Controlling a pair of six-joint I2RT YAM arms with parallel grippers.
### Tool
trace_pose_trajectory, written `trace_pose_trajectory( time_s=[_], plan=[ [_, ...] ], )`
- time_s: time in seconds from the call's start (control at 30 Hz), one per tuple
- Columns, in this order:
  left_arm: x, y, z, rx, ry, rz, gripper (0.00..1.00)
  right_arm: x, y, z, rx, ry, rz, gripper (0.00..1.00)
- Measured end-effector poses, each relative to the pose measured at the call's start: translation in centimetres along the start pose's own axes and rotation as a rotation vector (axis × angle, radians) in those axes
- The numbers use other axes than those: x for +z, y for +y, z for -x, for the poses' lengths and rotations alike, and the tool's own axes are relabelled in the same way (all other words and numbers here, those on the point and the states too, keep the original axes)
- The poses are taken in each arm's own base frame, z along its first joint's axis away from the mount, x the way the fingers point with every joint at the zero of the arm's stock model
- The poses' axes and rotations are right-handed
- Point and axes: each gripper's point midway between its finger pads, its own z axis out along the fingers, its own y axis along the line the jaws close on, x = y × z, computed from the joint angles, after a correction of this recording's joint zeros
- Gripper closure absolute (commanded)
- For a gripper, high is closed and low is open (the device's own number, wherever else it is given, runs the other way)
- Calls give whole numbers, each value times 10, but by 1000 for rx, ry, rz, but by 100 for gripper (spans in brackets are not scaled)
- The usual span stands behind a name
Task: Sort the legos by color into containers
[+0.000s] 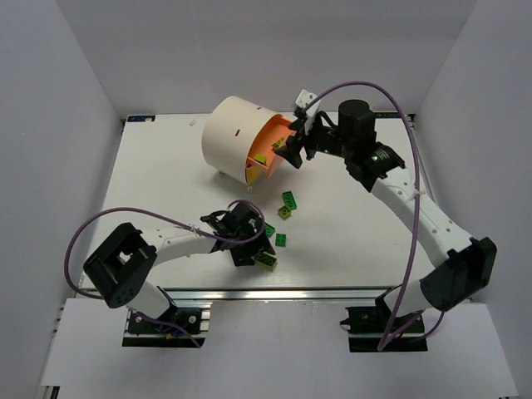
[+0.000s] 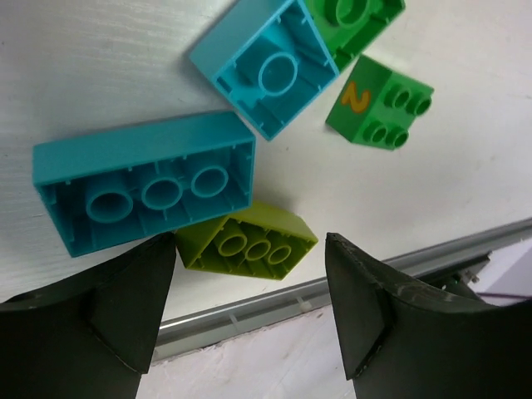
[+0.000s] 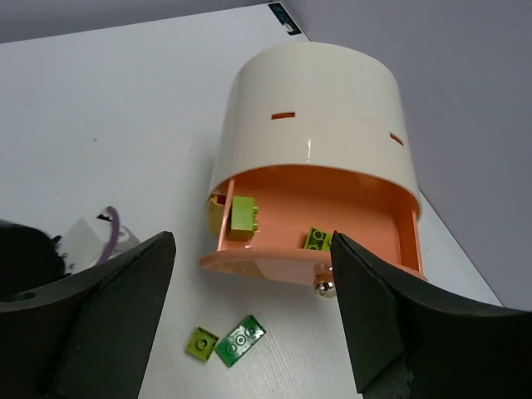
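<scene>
The cream drum point(image 1: 231, 133) lies at the table's back centre with its orange drawer point(image 1: 268, 152) pulled open. In the right wrist view the drawer point(image 3: 349, 204) holds two yellow-green legos point(image 3: 243, 216). My right gripper point(image 1: 291, 150) is open and empty just in front of it, also in its own view point(image 3: 253, 249). My left gripper point(image 1: 258, 249) is open, low over a yellow-green lego point(image 2: 247, 241) that lies upside down between its fingertips. Two cyan legos point(image 2: 145, 187) and green ones point(image 2: 378, 101) lie just beyond it.
Loose green and yellow-green legos point(image 1: 288, 205) lie between the drum and my left arm. The drawer's brass knob point(image 3: 326, 287) sticks out in front. The table's metal front rail point(image 2: 332, 287) runs close under my left gripper. White walls enclose the table.
</scene>
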Motion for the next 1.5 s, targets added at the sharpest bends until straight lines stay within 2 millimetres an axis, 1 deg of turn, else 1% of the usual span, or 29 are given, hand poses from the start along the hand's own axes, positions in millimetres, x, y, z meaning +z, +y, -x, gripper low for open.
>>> trace_pose_trajectory(
  time_s=[0.1,0.23,0.27,0.33,0.4,0.47,0.7,0.8,0.83,0.93,0.97,1.07,1.13,1.17,1.2,1.27,1.3,1.33,1.43,1.47,1.5],
  plan=[
    [4,-2,3,-15,9,52,17,-13,10,6,-8,-31,16,19],
    [10,-7,8,-21,16,112,17,-21,16,-4,4,-27,23,19],
    [11,-8,9,-23,19,127,18,-22,16,-7,9,-24,24,19],
    [14,-10,11,-24,20,155,25,-22,18,-13,19,-14,26,19],
    [16,-9,13,-22,17,185,28,-24,18,-19,31,-6,23,19],
    [16,-8,13,-16,17,210,28,-26,18,-21,37,-5,20,19],
    [18,-4,11,30,0,286,37,-36,15,-16,35,-20,-2,19],
    [18,-2,9,61,-10,321,48,-39,13,-17,35,-22,-11,19],
    [18,-1,8,73,-12,335,56,-40,13,-19,37,-19,-13,19],
    [18,-1,6,109,-16,359,71,-41,13,-25,44,-10,-14,20],
    [18,-1,6,115,-21,368,79,-42,13,-26,47,-7,-14,20],
    [17,-1,6,146,-38,384,89,-44,14,-31,54,3,-14,25],
    [14,0,5,172,-48,391,98,-48,15,-34,61,10,-17,35],
    [12,0,4,188,-53,391,100,-51,16,-37,68,16,-21,40],
    [8,0,3,204,-60,384,100,-54,16,-39,80,24,-28,54],
    [-7,-7,6,226,-84,342,100,-60,16,-44,97,36,-49,70],
    [-19,-14,9,234,-104,303,100,-63,14,-48,116,46,-67,83],
    [-32,-22,13,239,-127,262,100,-66,12,-51,132,56,-85,88],
    [-83,-54,34,252,-246,118,100,-73,5,-64,187,86,-148,91],
    [-100,-64,42,258,-289,80,100,-74,3,-70,208,100,-164,90],
    [-118,-76,52,262,-339,43,100,-75,2,-76,225,113,-174,87]
  ],
)
